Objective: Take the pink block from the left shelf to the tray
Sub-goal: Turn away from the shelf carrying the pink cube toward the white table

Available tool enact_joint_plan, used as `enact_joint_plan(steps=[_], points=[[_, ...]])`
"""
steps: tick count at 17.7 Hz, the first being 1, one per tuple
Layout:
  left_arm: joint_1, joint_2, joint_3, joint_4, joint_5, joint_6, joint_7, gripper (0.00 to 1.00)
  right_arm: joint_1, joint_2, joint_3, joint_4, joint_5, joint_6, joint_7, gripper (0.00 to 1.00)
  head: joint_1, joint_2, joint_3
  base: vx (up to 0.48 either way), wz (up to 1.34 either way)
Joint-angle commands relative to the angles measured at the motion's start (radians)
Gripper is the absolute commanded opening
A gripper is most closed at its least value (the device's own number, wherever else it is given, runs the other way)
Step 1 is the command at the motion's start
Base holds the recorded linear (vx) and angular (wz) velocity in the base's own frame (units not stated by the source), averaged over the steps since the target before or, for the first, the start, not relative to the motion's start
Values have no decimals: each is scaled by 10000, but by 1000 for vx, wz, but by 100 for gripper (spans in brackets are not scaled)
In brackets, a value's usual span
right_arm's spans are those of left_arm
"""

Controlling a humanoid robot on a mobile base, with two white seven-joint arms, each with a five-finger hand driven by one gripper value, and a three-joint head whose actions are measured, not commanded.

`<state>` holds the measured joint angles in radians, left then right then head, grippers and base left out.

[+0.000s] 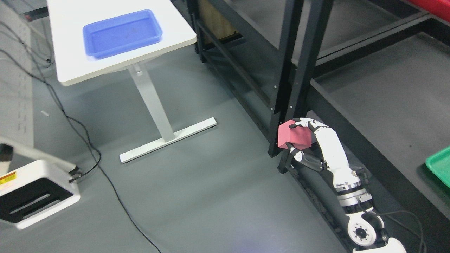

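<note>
– grey floor (pixel 211 182) everywhere; where do we see the pink block (pixel 293 137)?
– by the black shelf (pixel 299 70), our right hand (pixel 309 138) clamped around it; blue tray (pixel 121 33) sits on the white table (pixel 70 66), well apart.

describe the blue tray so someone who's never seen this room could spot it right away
Find the white table at the upper left, standing on one pale leg over the grey floor. The blue tray lies on its top, a shallow rectangle with nothing in it. It is the only blue thing; the other tray, green, sits on the black shelf at far right.
</note>
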<state>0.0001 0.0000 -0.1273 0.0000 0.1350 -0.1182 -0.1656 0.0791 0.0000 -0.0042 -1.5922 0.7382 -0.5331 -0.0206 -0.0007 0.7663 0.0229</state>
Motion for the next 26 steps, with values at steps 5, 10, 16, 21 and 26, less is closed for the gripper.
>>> enact_joint_plan(steps=[5, 10, 16, 21, 26], points=[[199, 175, 0, -175, 0, 0, -1, 100, 6, -175, -295, -46, -18, -7, 7, 5, 0, 0, 0, -171, 620], [199, 175, 0, -175, 0, 0, -1, 100, 6, -175, -295, -31, -18, -7, 22, 5, 0, 0, 0, -102, 504], [199, 175, 0, -175, 0, 0, -1, 100, 6, -175, -280, -46, -3, -7, 22, 5, 0, 0, 0, -4, 72], [199, 175, 0, -175, 0, 0, -1, 100, 6, -175, -280, -46, -18, -84, 22, 5, 0, 1, 0, 36, 19], [199, 175, 0, -175, 0, 0, -1, 100, 6, -175, -310, -31, -49, -482, 7, 6, 0, 1, 0, 68, 222]])
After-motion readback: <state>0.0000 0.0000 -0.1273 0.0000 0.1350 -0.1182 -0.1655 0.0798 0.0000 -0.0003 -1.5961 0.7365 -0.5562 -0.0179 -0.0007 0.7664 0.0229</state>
